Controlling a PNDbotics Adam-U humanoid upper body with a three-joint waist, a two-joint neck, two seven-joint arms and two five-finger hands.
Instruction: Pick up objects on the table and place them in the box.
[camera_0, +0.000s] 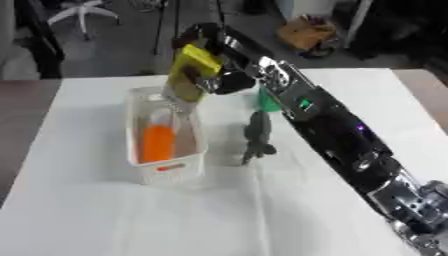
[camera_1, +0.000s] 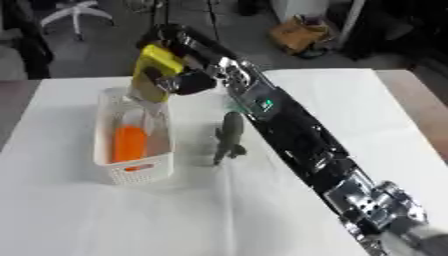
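Note:
My right hand (camera_0: 217, 75) reaches across from the lower right and is shut on a yellow packet (camera_0: 191, 70), held tilted above the far end of the white box (camera_0: 194, 165). An orange object (camera_0: 157, 142) lies inside the box, with something pale beside it. A grey shark-like toy (camera_0: 256, 135) lies on the table just right of the box. A green object (camera_0: 267, 102) shows partly behind my right arm. My left hand appears in neither view.
A white cloth covers the table (camera_0: 131, 220). My right arm (camera_0: 350, 145) runs diagonally across the right half of the table. Beyond the far edge are a chair base (camera_0: 83, 12) and a brown bag (camera_0: 306, 32) on the floor.

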